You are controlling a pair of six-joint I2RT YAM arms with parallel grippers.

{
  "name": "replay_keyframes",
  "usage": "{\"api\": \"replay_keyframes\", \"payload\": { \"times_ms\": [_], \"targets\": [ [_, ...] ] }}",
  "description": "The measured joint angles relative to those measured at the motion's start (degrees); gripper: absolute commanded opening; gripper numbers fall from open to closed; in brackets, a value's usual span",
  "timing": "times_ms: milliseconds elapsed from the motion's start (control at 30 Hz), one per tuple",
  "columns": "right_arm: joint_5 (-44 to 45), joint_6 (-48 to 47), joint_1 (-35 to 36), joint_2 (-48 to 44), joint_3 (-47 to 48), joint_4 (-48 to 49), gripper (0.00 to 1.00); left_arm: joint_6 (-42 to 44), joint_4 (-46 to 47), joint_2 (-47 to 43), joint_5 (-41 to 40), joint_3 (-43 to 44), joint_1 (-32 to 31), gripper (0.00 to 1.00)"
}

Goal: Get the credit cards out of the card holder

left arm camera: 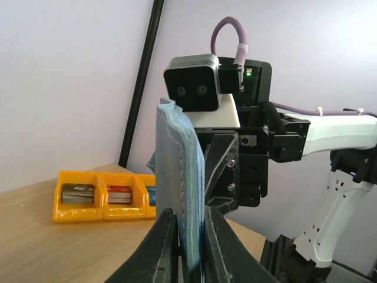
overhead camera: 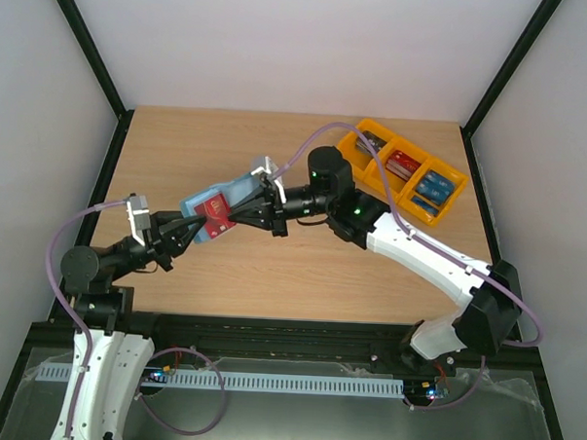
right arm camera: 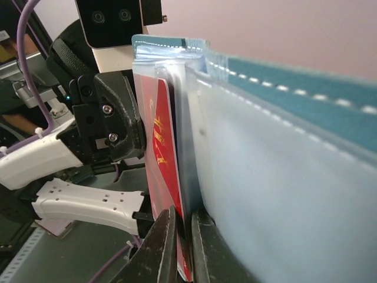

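Observation:
The teal-blue card holder hangs open above the table between the two arms. My left gripper is shut on its lower left end; in the left wrist view the stitched edge of the card holder stands upright between the fingers. A red credit card sticks out of a clear pocket. My right gripper is shut on that card. Seen from the right wrist, the red card sits between the fingertips, beside the holder's light blue inside.
An orange three-compartment tray stands at the back right. It holds dark grey cards, red cards and blue cards. Black frame posts rise at the table's back corners. The right arm's wrist camera faces the left wrist closely.

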Motion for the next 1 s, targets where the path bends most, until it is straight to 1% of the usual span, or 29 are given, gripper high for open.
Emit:
{"api": "replay_keyframes", "payload": {
  "times_ms": [67,200,233,267,300,333,600,733,833,900,967,1000],
  "targets": [
    [-0.57,0.44,-0.15,0.31,0.0,0.37,0.02,-1.11,1.18,0.0,-0.13,-0.5,-0.2,0.02],
    [-2.16,1.11,-0.28,0.55,0.02,1.6,0.02,-2.36,2.71,-0.02,-0.42,-0.57,-0.2,0.02],
    [-2.58,1.07,-0.35,0.55,0.0,1.73,0.02,-2.62,2.97,-0.04,-0.39,-0.57,-0.22,0.05],
    [-2.82,0.94,-0.39,0.55,0.0,1.75,0.02,-2.75,3.02,-0.07,-0.37,-0.61,-0.24,0.12],
    [-2.99,0.79,-0.46,0.55,0.0,1.7,0.02,-2.75,2.99,-0.09,-0.37,-0.66,-0.31,0.16],
    [-3.08,0.63,-0.52,0.55,0.0,1.68,0.02,-2.67,2.86,-0.09,-0.37,-0.68,-0.33,0.18],
    [-4.26,-0.04,-0.85,0.0,0.02,3.19,0.02,-1.66,-2.32,-0.04,2.71,-1.42,-1.53,0.19],
    [-4.09,-0.68,-1.95,-0.66,0.02,3.04,0.02,-0.92,-4.2,-0.09,3.17,-1.42,-1.53,0.24],
    [-3.45,-2.29,-2.43,-1.51,0.59,0.98,0.02,-0.07,-5.14,-0.37,3.23,-1.42,-1.53,0.22],
    [-3.08,-3.26,-2.58,-2.08,1.05,-0.37,0.02,0.42,-5.53,-0.59,3.21,-1.42,-1.53,0.14],
    [-2.95,-3.85,-2.6,-2.45,1.38,-1.36,0.02,1.14,-5.95,-0.72,3.06,-1.42,-1.53,0.04],
    [-2.95,-4.07,-2.6,-2.47,1.53,-1.7,0.02,1.53,-6.03,-0.76,2.97,-1.42,-1.53,0.02]
  ]
}}
